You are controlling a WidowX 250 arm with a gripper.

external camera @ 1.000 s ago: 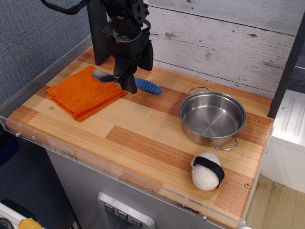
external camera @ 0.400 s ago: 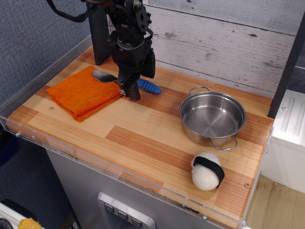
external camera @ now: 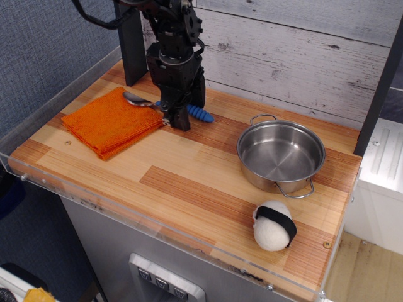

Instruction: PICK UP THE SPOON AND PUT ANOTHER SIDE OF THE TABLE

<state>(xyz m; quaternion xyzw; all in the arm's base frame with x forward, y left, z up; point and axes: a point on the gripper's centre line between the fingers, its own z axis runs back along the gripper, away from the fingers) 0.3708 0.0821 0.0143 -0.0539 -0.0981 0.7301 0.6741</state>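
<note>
Down low over the spoon (external camera: 165,106), lying across the far corner of the orange cloth (external camera: 111,121) with its blue handle toward the pot (external camera: 281,155); fingers (external camera: 174,118) straddling the handle, closure impossible to tell; best squeezed squarely before lifting off the table (external camera: 189,182).

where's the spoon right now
The spoon lies at the back left of the table, bowl on the orange cloth's far edge, with the gripper down over its middle.
</note>
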